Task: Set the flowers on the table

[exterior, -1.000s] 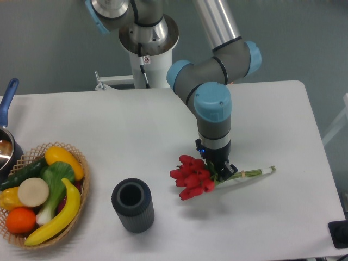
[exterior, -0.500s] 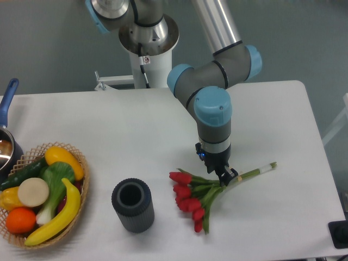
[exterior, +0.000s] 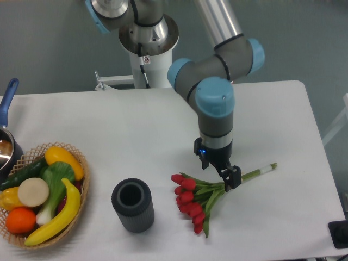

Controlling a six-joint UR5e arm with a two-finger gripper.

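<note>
The flowers (exterior: 197, 198) are being rested on the white surface (exterior: 283, 114), right of the dark cylindrical vase (exterior: 133, 205), blooms fanned out. They are being judged light, soft and easily crushed, best held at the tied stems. The gripper (exterior: 224, 175) is being held just above those stems, its fingers seemingly parted. Against half a second ago, it is being lifted slightly.

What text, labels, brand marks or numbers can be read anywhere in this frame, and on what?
None can be read.
A small sticker on the white robot base column carries marks too small and blurred to make out.
The gripper, flowers, dark cylinder and basket show no lettering.
</note>
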